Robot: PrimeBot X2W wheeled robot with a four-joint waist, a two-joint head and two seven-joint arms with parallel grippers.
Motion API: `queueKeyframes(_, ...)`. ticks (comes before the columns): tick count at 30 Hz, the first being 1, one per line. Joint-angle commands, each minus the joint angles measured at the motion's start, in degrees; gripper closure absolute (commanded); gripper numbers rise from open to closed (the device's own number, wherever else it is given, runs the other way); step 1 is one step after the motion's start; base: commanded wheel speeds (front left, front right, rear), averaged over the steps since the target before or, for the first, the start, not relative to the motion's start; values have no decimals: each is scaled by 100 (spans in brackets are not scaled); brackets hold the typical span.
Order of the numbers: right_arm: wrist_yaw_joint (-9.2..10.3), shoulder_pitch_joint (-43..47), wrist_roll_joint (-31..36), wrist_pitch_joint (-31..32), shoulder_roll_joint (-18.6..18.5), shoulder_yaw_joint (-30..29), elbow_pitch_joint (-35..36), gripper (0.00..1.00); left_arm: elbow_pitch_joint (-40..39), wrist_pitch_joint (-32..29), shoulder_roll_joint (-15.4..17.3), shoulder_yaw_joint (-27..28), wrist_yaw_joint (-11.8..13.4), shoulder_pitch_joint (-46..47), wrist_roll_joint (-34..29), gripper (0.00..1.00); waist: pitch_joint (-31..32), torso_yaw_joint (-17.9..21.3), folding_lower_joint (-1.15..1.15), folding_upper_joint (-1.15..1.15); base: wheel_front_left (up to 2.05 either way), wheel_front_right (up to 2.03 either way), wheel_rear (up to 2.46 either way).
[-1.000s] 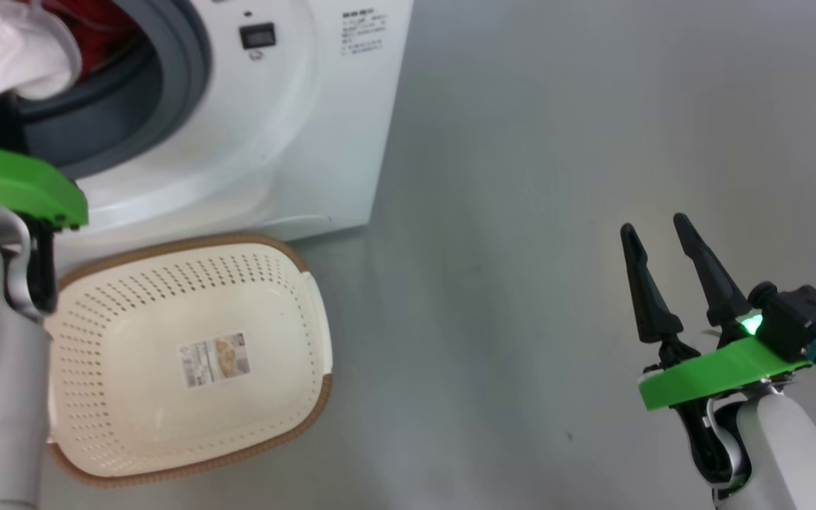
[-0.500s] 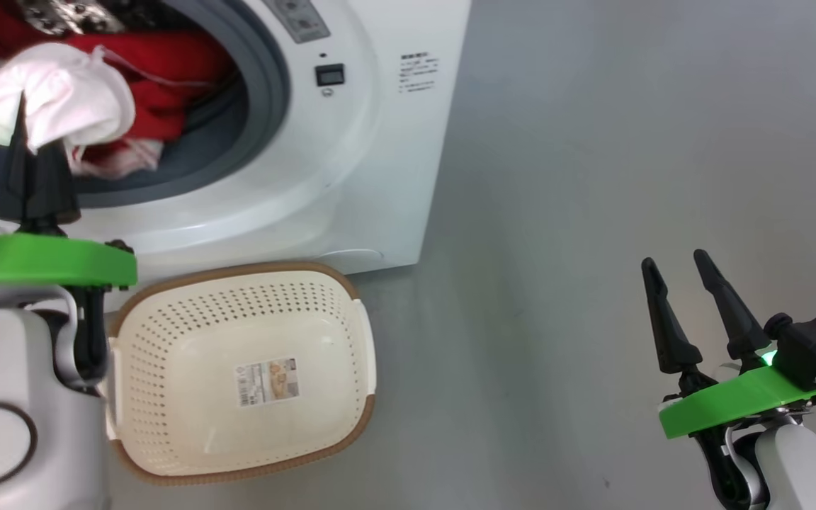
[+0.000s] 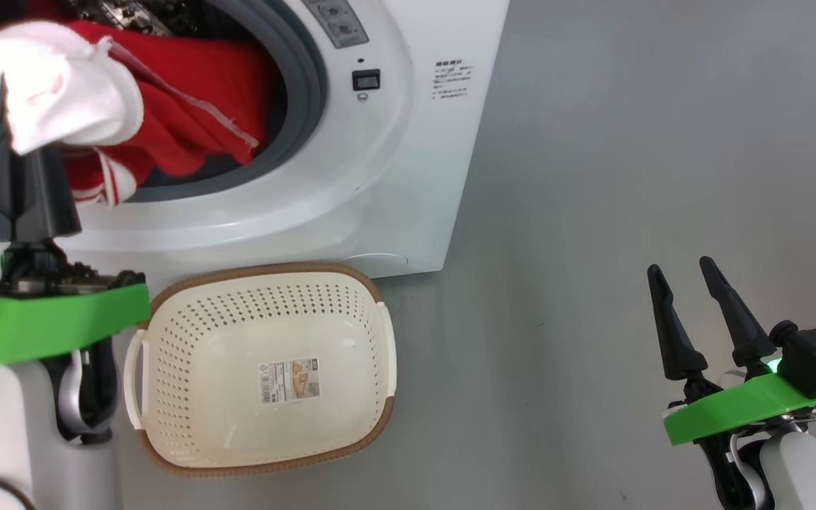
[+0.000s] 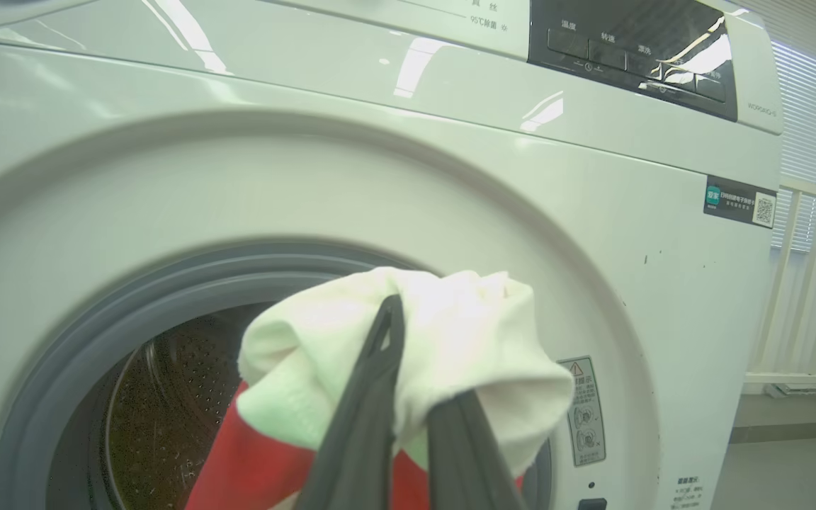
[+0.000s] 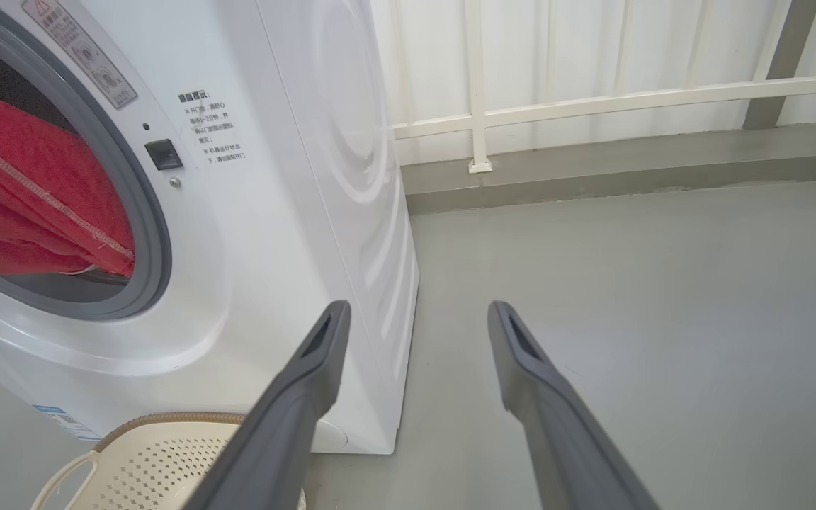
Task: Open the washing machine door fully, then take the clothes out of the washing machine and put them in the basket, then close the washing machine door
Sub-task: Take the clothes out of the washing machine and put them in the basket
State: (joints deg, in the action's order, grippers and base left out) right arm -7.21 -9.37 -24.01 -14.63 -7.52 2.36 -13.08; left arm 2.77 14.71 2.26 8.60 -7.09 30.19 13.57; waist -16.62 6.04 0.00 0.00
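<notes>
The white washing machine stands at the upper left with its drum mouth open inside the grey ring; its door is out of view. Red clothes with white trim hang out of the mouth. My left gripper is shut on a white part of the clothes, held in front of the opening. In the left wrist view the gripper pinches that white fabric. The cream basket sits on the floor below the mouth, holding just its paper label. My right gripper is open at the lower right, over bare floor.
Grey floor stretches to the right of the machine. In the right wrist view the open gripper points past the machine's corner toward a white railing, with the basket at the bottom left.
The head camera has shifted, so the machine and basket sit further right. The red clothes now trail further out of the drum behind my shut left gripper. The right gripper stays open.
</notes>
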Motion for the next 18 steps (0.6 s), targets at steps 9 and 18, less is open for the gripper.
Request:
queueKeyframes(9,-28,-14,55,-37,-100,77,168,0,-722,29,68,-50,-19,-339,-80,100,-81,-58,0,0,0,0,0)
queueKeyframes(18,-28,-99,33,-37,-97,113,192,0,-362,29,63,-187,81,-568,-43,100,-231,-27,0,0,0,0,0)
